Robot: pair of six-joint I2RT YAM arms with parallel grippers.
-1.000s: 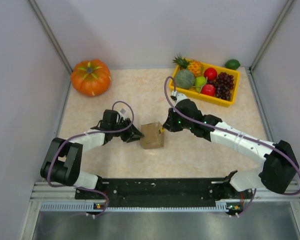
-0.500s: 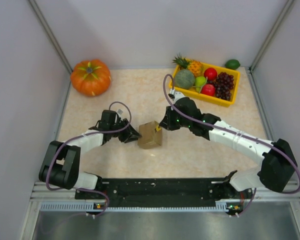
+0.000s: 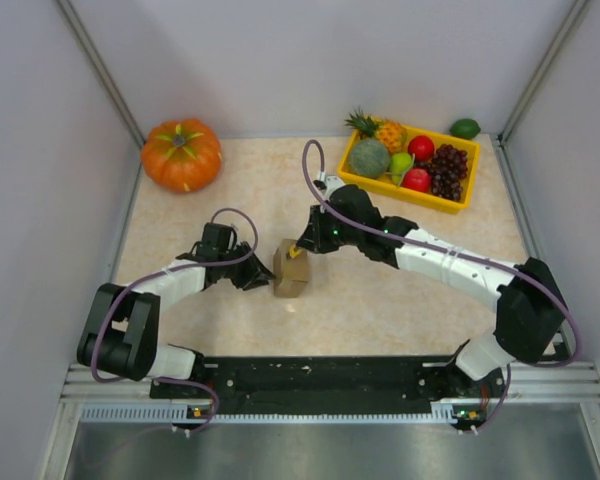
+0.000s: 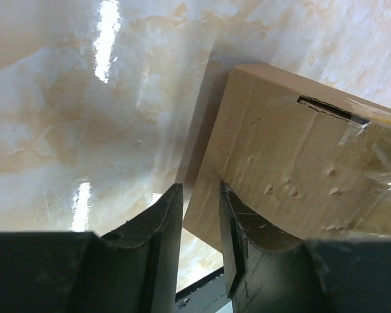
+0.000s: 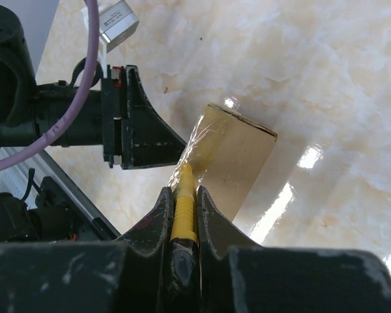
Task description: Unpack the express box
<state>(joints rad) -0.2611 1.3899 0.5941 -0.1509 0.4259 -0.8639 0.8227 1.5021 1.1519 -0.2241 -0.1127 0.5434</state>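
Located box (image 3: 291, 270) on table (image 3: 400, 310), between the two grippers. Found it apparently tipped up rather than lying flat. In the top view, noted its longer extent running far-to-near, roughly in line with the gap between the arms. Recorded a clear-taped face turned up toward the right wrist camera. Recorded a narrow slot in the face seen by the left wrist camera, with tape along that face's right edge.

Found right gripper (image 3: 298, 250) at the box's far upper edge, jaws pressed onto a yellow tool (image 5: 183, 195). Noted tool lying lengthwise between the fingers (image 5: 158, 222), with its tip against the tape at the box's edge.

Found left gripper (image 3: 262, 277) just left of the box, tips at its side. Noted jaws only a narrow gap apart, with the box's near corner showing in that gap. Judged it not pinching the box, merely at its side.

Logged pumpkin (image 3: 181, 154) well off to the box's far left. Logged fruit tray (image 3: 450, 204) well off to the box's far right.
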